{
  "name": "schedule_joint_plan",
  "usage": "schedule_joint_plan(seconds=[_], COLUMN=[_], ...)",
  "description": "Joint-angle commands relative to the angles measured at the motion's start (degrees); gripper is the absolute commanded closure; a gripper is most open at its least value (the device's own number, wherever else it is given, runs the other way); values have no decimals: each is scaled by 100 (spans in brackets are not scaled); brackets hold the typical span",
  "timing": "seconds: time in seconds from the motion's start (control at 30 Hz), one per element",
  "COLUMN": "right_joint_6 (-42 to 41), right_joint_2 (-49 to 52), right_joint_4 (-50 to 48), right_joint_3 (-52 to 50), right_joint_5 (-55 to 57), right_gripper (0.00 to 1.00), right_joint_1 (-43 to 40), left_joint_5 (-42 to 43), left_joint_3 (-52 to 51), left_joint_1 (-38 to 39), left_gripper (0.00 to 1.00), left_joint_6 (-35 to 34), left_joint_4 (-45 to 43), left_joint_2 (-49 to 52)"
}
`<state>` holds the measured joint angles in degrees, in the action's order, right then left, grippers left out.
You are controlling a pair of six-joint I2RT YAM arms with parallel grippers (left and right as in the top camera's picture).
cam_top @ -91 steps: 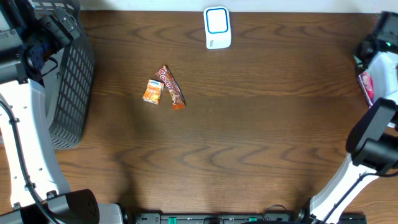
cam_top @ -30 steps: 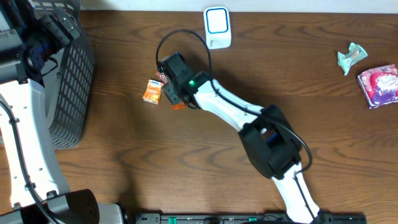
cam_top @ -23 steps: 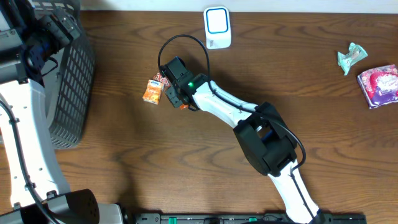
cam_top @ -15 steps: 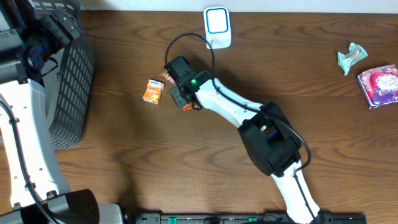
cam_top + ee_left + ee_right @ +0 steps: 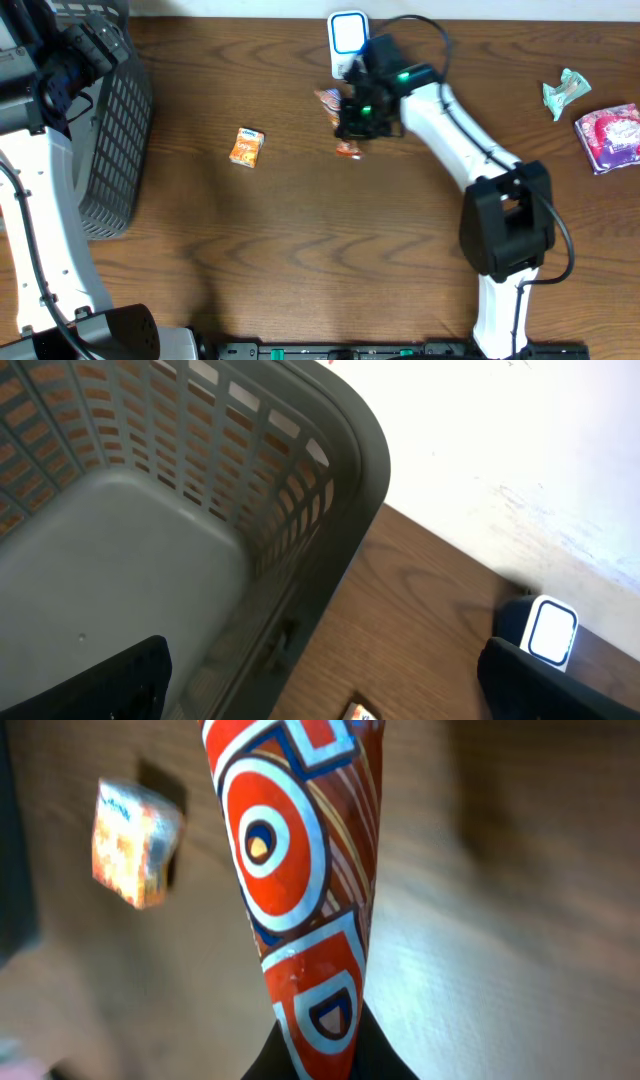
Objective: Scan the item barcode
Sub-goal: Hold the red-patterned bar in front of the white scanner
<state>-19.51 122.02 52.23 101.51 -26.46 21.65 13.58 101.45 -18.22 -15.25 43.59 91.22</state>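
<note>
**Legible letters only on the wrapper**

Close up in the right wrist view, the wrapper [image 5: 300, 870] shows large red letters outlined in white and blue, with an O among them. The orange packet [image 5: 130, 845] has a blue-and-white strip of print along its top edge, too blurred to read here and too small from overhead. The scanner [image 5: 348, 40] shows a plain pale window with a blue border. The pink pack [image 5: 610, 135] carries light markings, unreadable.

The desk [image 5: 300, 250] is lit evenly from above; shadows are kept soft. The right wrist view is blurred behind the wrapper [image 5: 300, 870].
</note>
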Motion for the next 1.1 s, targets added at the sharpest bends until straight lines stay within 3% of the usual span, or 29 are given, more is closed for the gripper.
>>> schedule_joint_plan(seconds=[0.0,0.23,0.4,0.57,0.8,1.07], right_joint_6=[501,1071,1189,1172,116,11], right_joint_2=[15,15,15,15,15,15], right_joint_4=[396,1845,2090,1784,1703,1370], right_joint_3=[-2,-2,-2,-2,-2,-2], right_joint_5=[-1014,-1318,-1764,-699,1639,2227], right_gripper=[98,99,98,99,99,99], right_joint_1=[-251,-719,-822,-804,-605,-415], left_joint_5=[4,4,4,4,4,7], left_joint_3=[42,42,42,42,42,42], left_joint_1=[-9,-9,-9,-9,-9,-9], left_gripper=[2,2,2,2,2,2], left_joint_6=[-50,-50,-50,-50,-50,-50], left_joint_4=[7,7,7,7,7,7], left_joint_2=[-57,-57,-57,-57,-57,-57])
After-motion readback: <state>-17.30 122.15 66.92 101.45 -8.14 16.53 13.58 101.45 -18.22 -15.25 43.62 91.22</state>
